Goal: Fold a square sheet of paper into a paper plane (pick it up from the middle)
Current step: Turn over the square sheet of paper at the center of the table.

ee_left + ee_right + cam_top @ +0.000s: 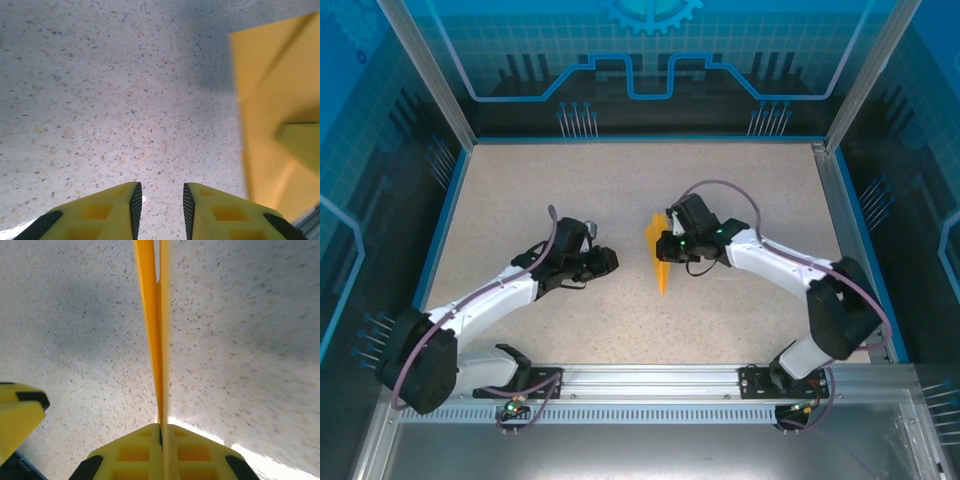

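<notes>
In the top view the left arm is reaching in from the near left corner over the speckled beige desk (570, 190). The left gripper (603, 262) is pointing right, toward the middle of the desk. In its wrist view its yellow fingers (112, 212) are standing a little apart with nothing between them, above bare desk (100, 100).

Just right of that gripper, the orange-yellow paper plane (660, 255) is showing as a narrow folded strip. Its pointed tip is aiming toward the near edge. From the left wrist its creased panels (275, 115) are facing the camera at the right side.

The right gripper (665, 243) is gripping the plane from the right. In its wrist view the yellow fingers (125, 455) are pressing together on the folded paper (152, 315), which is running edge-on away from them. Whether the tip is touching the desk cannot be told.
</notes>
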Controlling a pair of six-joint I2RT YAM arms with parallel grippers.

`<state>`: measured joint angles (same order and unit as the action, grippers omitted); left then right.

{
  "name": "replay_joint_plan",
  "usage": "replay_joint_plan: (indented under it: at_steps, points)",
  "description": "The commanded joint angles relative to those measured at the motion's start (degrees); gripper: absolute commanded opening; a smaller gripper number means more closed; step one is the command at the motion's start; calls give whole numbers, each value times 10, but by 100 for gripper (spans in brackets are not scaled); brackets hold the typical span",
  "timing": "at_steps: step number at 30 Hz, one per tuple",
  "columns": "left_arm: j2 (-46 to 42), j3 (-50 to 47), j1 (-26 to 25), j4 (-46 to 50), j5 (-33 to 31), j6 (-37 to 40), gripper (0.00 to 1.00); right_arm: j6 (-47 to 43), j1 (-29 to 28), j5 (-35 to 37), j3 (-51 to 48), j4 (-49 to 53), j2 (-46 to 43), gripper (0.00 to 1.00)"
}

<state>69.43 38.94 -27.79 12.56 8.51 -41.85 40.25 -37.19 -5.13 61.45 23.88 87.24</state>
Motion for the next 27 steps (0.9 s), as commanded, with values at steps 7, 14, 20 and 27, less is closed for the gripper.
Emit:
replay_joint_plan:
  at_steps: [7,14,20,27]
  points:
    - [-46,-36,5,50,-57,17,32,-56,-60,225,112,313,-17,6]
    - [-50,-41,13,69,-147,-2,36,40,-106,377,232,484,115,7]
    - [-71,-66,22,77,-191,-27,38,95,-129,407,306,534,232,7]
    - [-76,-67,28,96,-200,-24,39,138,-162,435,399,576,375,9]
